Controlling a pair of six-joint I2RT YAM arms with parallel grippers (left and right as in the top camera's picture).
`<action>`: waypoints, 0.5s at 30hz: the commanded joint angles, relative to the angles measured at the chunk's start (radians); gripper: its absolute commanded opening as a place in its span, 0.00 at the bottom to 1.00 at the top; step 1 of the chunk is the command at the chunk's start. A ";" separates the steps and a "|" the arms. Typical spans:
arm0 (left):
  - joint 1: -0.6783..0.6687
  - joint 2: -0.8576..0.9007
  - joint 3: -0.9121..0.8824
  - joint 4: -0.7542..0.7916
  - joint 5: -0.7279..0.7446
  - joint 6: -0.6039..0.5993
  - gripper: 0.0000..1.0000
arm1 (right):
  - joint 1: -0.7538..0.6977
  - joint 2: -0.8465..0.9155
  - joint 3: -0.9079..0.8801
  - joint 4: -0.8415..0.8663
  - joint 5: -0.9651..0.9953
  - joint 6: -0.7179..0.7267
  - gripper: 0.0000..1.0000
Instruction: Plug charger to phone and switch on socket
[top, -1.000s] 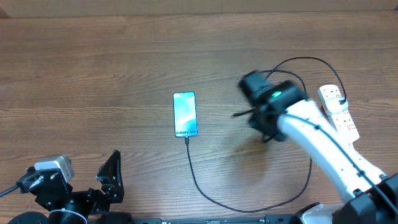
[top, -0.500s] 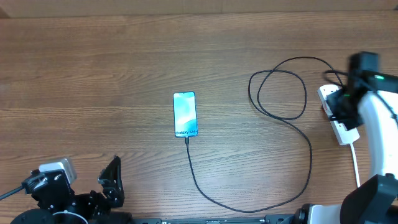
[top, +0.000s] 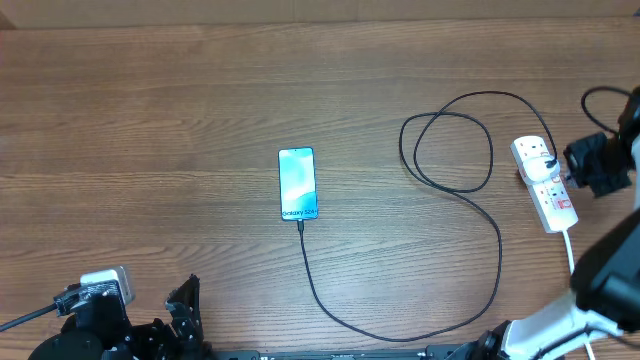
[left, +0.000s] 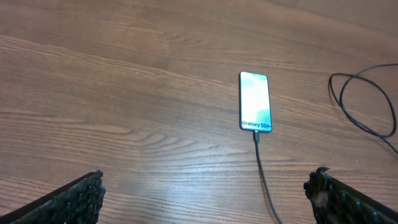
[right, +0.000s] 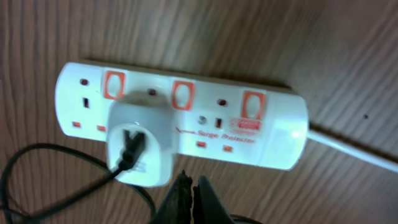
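Right gripper (right: 188, 194) swung from mid-frame to right edge, pinched shut, empty. Socket (top: 545, 183) just left of it, long axis top-to-bottom. Left gripper (left: 208, 199) wide, far lower left.

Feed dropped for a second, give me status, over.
Left fingers open, well short of phone. Right fingers shut, beside socket. Charger plugged into phone and socket. Nothing in the way.

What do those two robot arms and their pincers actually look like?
The right arm has smooth white shells with black joints; its fingers are slim black tips. The left fingers are black and ridged, beside a silvery camera box trailing a black cable.
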 joint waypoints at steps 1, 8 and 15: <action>-0.007 -0.003 -0.002 0.001 -0.012 0.005 1.00 | 0.000 0.066 0.106 -0.029 -0.012 -0.063 0.04; -0.007 -0.003 -0.002 0.001 -0.012 0.005 0.99 | 0.000 0.173 0.126 -0.034 -0.004 -0.063 0.04; -0.007 -0.003 -0.002 0.001 -0.012 0.005 1.00 | 0.000 0.227 0.126 -0.016 -0.002 -0.070 0.04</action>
